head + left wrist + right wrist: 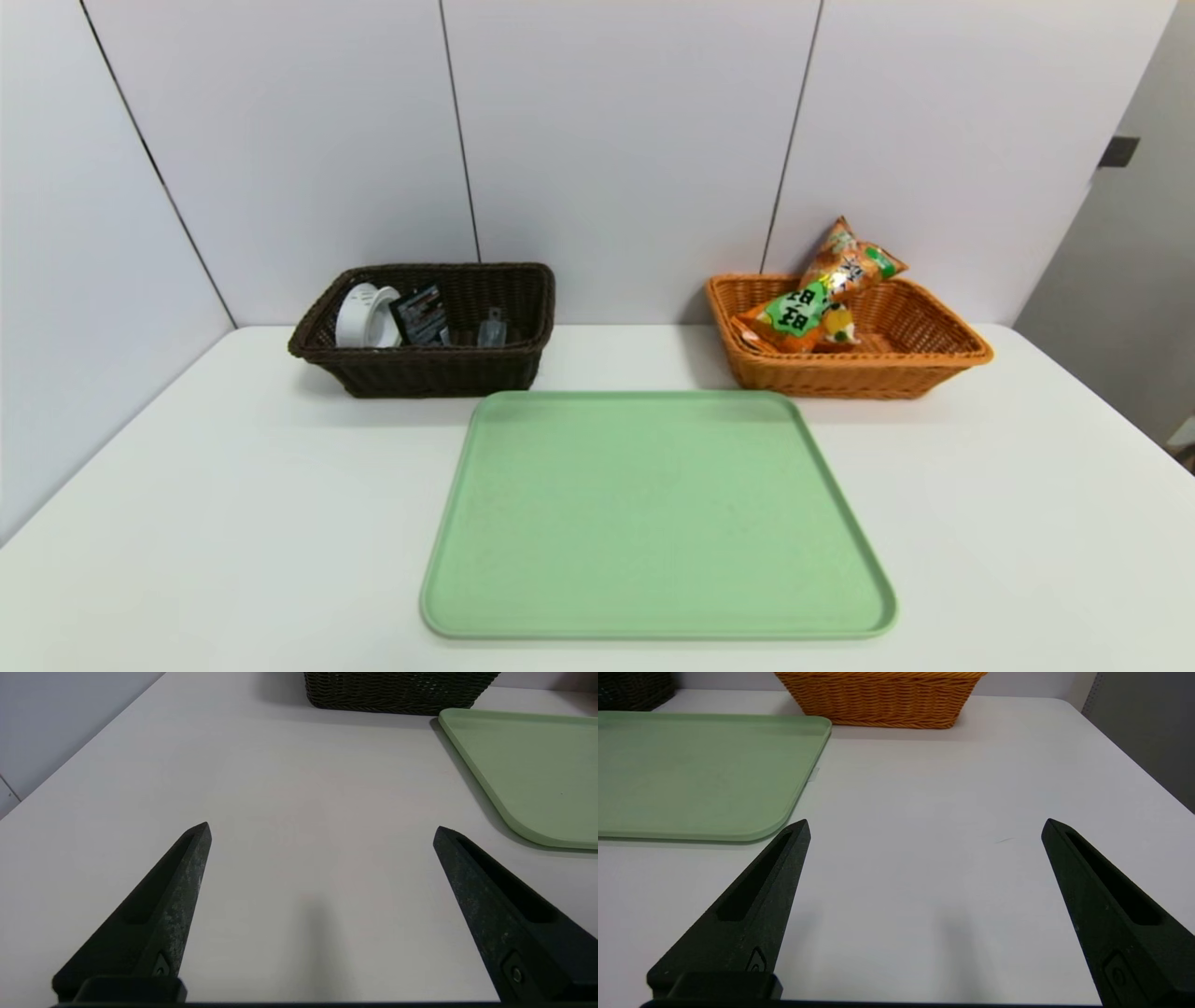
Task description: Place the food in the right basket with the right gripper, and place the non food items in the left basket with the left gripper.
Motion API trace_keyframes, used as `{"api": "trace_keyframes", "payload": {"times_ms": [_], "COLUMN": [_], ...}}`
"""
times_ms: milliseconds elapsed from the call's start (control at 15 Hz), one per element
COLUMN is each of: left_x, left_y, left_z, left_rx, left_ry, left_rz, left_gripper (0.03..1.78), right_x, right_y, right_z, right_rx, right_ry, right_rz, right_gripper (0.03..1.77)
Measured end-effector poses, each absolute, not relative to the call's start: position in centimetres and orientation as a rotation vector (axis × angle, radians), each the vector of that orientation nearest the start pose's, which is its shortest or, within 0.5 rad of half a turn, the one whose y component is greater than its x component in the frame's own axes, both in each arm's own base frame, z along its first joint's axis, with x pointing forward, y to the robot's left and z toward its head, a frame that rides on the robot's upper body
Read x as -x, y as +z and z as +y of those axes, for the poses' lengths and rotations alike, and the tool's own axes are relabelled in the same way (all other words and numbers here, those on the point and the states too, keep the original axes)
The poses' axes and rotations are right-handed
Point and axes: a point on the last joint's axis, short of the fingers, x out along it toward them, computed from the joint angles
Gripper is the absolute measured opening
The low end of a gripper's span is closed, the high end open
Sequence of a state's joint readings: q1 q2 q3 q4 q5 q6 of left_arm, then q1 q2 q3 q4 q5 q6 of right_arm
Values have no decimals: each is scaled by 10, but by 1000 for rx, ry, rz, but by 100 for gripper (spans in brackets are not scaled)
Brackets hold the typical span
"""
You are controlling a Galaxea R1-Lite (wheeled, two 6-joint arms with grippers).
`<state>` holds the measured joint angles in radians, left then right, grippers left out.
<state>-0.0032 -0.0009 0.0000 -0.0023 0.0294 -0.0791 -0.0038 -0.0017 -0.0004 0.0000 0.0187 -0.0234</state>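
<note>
Showing white table [233,523], green tray [653,523], panelled wall [616,140]

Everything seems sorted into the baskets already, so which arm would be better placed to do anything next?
Neither. The green tray is bare, non-food sits in the dark brown basket, snacks in the orange-tan basket. Left tool and right tool both hover open over bare table.

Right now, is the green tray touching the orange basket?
Touching. The right wrist view shows no strip of white table between the green tray and the orange basket.
</note>
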Motion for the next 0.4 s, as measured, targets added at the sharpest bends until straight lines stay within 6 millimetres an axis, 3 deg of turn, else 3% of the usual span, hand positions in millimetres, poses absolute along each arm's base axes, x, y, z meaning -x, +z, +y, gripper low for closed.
{"api": "trace_keyframes", "payload": {"times_ms": [400], "left_x": [23], "left_y": [76], "left_z": [1], "left_rx": [79], "left_ry": [26], "left_rz": [-4], "left_gripper": [169], "right_x": [23], "right_y": [76], "right_z": [0], "right_rx": [0], "right_ry": [-5], "right_rz": [-3], "right_gripper": [171]}}
